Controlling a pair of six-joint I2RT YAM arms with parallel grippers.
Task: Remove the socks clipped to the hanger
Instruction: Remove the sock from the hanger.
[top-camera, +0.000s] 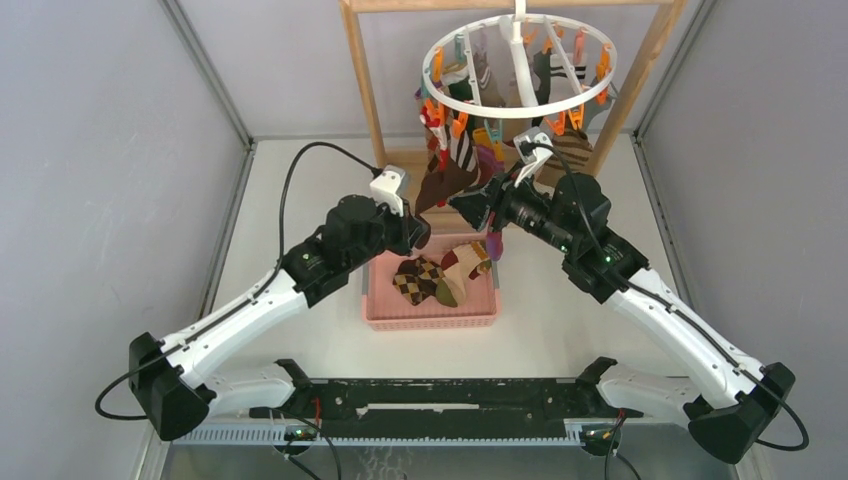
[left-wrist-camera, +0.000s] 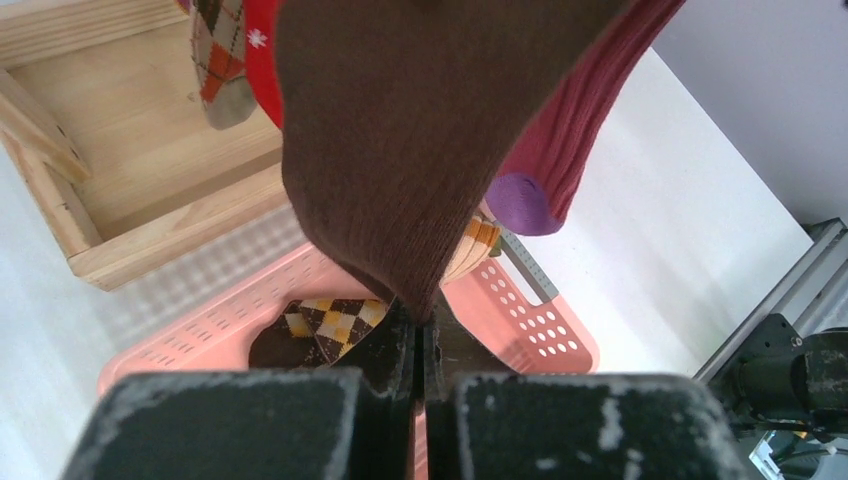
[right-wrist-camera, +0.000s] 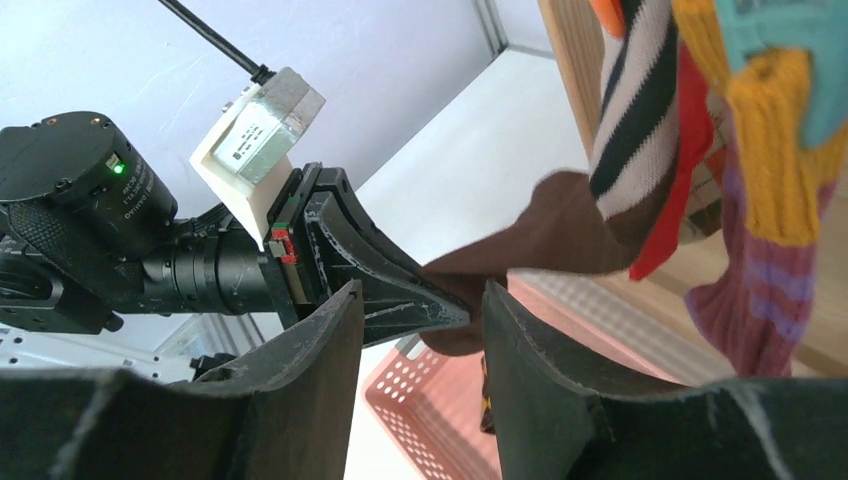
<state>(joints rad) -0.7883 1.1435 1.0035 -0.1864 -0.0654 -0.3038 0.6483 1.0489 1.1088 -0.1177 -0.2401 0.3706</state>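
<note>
Left tool pinches one sock; right tool parted

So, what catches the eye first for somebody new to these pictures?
First the round white hanger, hung with colourful socks on orange clips, at the top centre of the overhead view. Below it the left gripper is shut on the tip of a brown sock, the open right gripper close beside it, above a pink basket holding an argyle sock.

No legible text anywhere, only blurred print on the wrist camera's label
</note>
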